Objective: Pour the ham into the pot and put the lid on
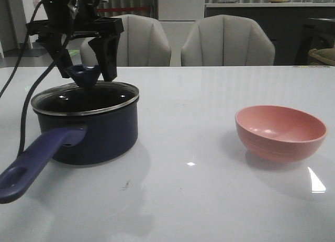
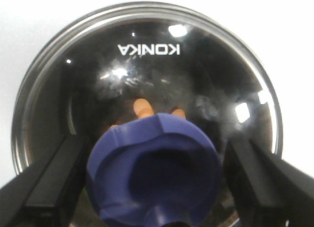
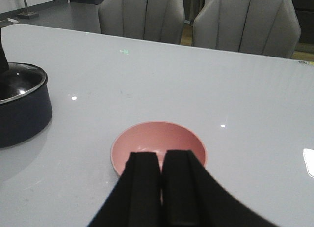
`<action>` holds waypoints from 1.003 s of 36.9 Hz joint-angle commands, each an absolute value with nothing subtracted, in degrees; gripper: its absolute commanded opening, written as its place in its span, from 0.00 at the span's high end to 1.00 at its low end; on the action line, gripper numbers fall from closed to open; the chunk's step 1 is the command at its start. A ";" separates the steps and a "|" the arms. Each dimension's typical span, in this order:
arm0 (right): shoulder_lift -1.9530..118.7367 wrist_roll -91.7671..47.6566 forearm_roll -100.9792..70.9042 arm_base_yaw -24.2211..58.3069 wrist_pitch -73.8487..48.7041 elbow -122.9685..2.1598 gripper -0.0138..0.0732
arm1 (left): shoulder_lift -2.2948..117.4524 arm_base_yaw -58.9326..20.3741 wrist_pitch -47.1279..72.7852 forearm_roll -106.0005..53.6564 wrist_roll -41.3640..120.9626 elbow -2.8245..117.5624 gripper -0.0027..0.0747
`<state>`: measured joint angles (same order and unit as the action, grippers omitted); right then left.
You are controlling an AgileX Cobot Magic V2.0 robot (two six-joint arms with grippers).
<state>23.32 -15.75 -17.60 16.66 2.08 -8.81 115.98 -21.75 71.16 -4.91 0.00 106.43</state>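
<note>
Lid [image 1: 86,92] is sitting on the pot [image 1: 89,129] now, metal rim looks seated all the way round from the front cam. Through the glass on the left wrist cam I can make out a couple of orange-pink bits, so that's the ham [image 2: 143,108] inside the pot, under the lid and just behind the knob [image 2: 154,170] in that view.

Left gripper [image 1: 86,58] is straight above the pot, fingers spread wide, 1 on each side of the knob with a clear gap on both. Not gripping anything as far as I can tell. The knob sits dead centre between the fingers [image 2: 46,180], so the only way out that doesn't clip it is straight up along the knob's axis. Any sideways drift and a finger catches the flare and drags the lid off.

Pot handle [image 1: 39,158] points from the pot toward the camera and a bit left, well out of the gripper's way.

Right gripper [image 3: 161,187] is nowhere near the pot, it hovers higher up and short of the pink bowl [image 1: 280,131], which is well off to the pot's right. Fingers pressed together, nothing in them. Bowl looks empty.

My read: task is basically done, just need to lift the left arm clear.
</note>
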 commanded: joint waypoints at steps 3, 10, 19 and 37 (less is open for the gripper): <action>23.47 -16.10 -17.76 16.83 6.21 -10.36 0.65 | 111.33 -21.41 72.68 -5.28 -0.76 109.37 0.21; 23.47 -16.10 -17.76 16.83 6.21 -10.36 0.65 | 101.09 -21.41 70.43 -4.32 -0.76 107.50 0.21; 23.47 -16.10 -17.76 16.83 6.21 -10.36 0.65 | 85.71 -21.41 60.30 -4.32 -0.76 93.90 0.21; 23.47 -16.10 -17.76 16.83 6.21 -10.36 0.65 | 40.16 -21.41 27.88 -4.43 -0.76 44.17 0.23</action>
<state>23.32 -15.75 -17.60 16.66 2.08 -8.81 45.13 -21.59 35.91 -4.07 0.00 47.20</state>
